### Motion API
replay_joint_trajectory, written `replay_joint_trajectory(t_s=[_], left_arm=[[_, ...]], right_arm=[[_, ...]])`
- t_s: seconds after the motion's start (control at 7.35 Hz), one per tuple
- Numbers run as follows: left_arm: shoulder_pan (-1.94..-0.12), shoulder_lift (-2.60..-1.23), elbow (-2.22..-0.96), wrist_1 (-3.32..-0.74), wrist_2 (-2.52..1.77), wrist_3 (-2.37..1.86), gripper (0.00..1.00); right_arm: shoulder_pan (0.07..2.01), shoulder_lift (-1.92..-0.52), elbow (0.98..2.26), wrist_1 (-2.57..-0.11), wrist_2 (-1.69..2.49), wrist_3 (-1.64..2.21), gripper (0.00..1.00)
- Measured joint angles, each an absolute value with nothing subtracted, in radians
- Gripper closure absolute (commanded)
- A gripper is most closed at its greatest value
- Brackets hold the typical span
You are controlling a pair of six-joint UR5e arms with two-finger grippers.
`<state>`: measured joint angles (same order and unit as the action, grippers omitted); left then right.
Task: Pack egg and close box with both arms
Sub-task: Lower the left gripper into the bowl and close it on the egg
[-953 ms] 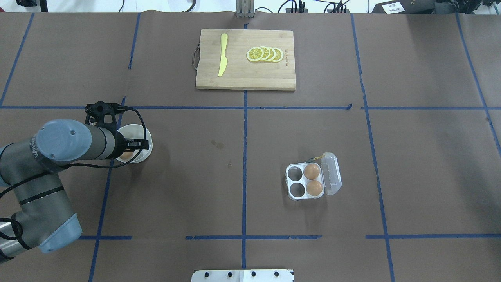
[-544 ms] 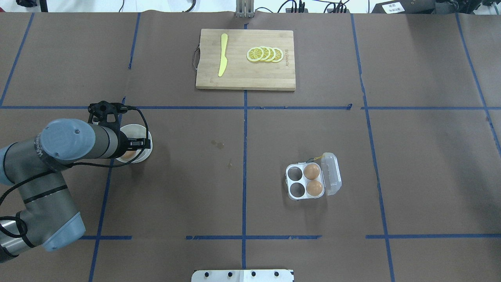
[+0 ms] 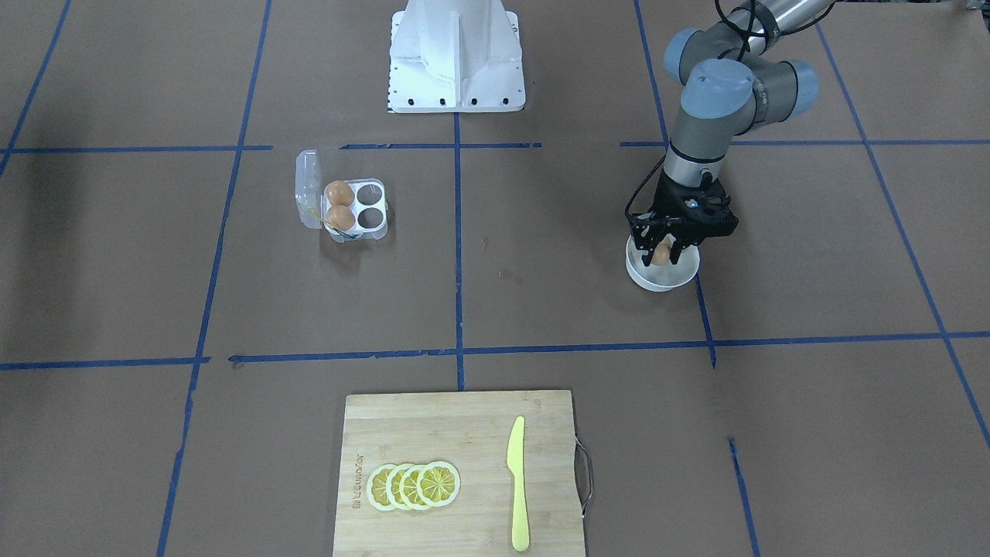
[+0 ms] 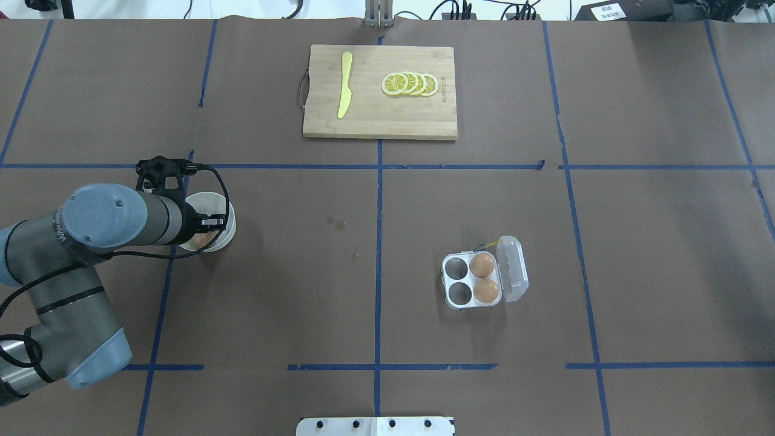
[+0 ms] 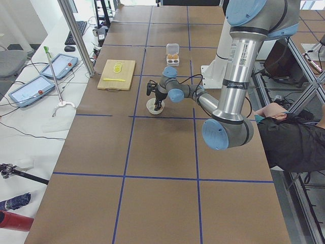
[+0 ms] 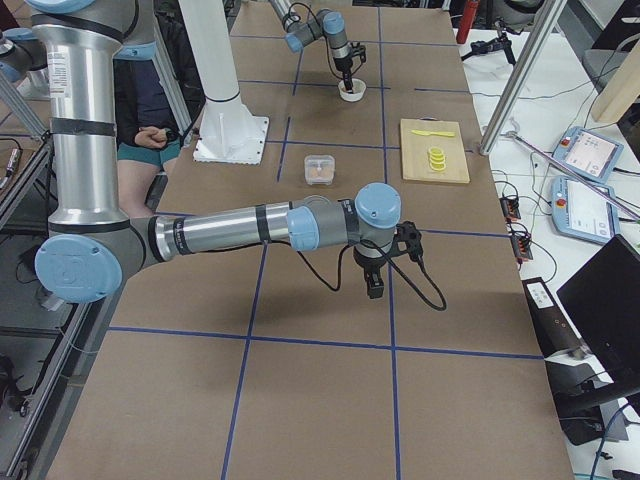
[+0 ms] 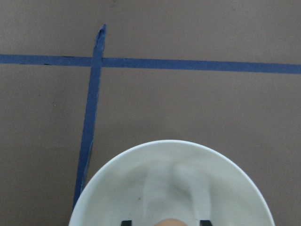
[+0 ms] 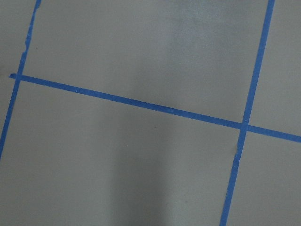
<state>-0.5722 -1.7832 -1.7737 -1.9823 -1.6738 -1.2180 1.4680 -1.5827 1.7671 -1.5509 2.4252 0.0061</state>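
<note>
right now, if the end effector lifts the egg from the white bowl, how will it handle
The egg looks smooth and oval, so it may slip or roll. It is far smaller than its bowl, so probably light and fragile.

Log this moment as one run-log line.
phase: egg pick | left gripper: in bowl, jaws either side of egg, grip unconfirmed | right gripper: idle, jaw state unclear | box: open, two cups empty

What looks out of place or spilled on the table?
Only small stains on the table between the bowl and the egg carton, like dried drips. Nothing else looks spilled, broken or askew.
</note>
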Motion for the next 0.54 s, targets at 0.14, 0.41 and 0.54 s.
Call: replay_joint_trajectory(t_s=[0.14, 0.41, 0.54], left_arm=[[-0.572, -1.783, -1.774, -1.983, -1.674, -1.218, 0.84], [-0.573, -1.784, -1.782, -1.983, -1.675, -1.209, 1.0], [-0.577, -1.783, -1.797, -1.982, -1.675, -1.176, 1.0]], right_arm=[[1.468, -1.582, 1.767, -1.551, 2.425, 0.006, 0.0], [1.468, -1.581, 1.767, -1.551, 2.425, 0.006, 0.0], [1.468, -1.579, 1.767, -1.551, 2.425, 0.006, 0.0]])
